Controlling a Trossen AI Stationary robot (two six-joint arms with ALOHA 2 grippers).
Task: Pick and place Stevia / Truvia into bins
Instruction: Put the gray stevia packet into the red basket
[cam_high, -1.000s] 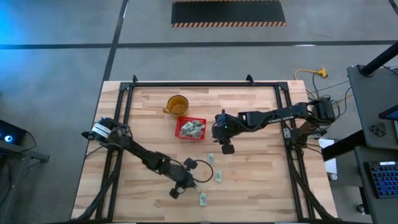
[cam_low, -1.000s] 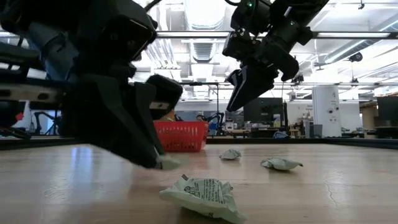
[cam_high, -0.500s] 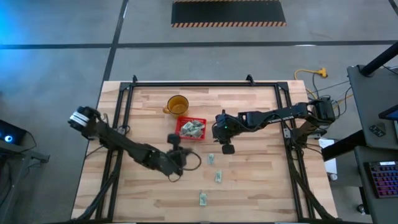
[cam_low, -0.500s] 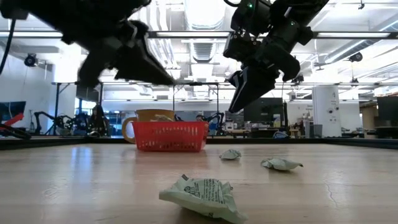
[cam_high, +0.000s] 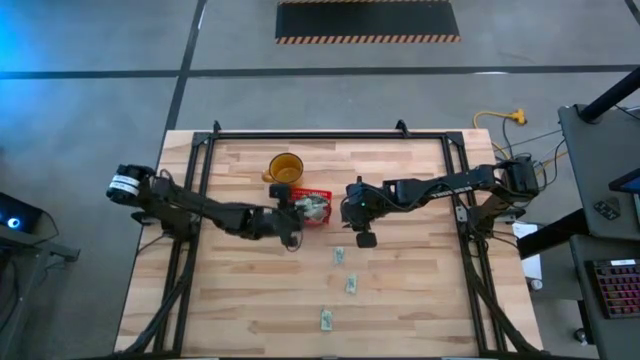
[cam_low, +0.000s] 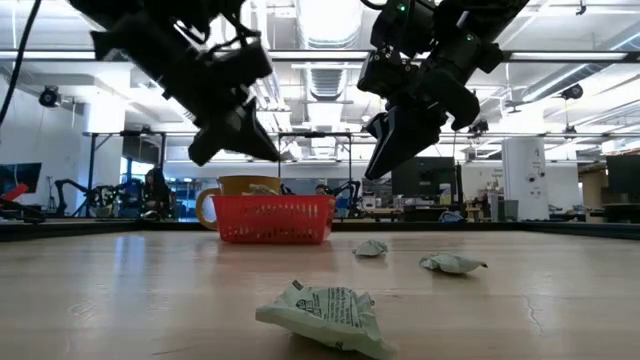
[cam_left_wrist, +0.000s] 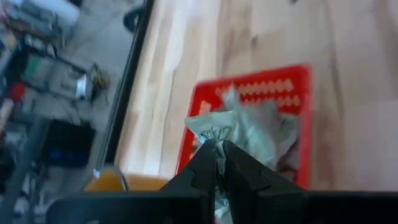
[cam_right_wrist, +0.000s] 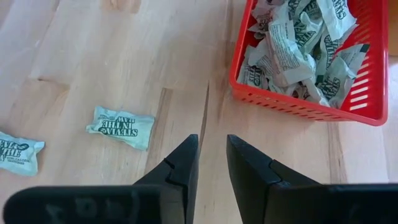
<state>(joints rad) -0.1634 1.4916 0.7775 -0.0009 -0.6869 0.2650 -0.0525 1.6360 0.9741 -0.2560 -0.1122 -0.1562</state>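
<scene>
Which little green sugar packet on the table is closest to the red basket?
The pale green paper sachet just below the red mesh plastic basket in the high view; the other two loose sachets lie farther down the table.

Wooden table (cam_high: 400, 290): sachets (cam_high: 351, 285), basket (cam_high: 322, 193), cup (cam_high: 285, 167)

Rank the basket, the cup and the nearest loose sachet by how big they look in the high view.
1. Basket.
2. Cup, slightly smaller.
3. Sachet, far the smallest.
</scene>
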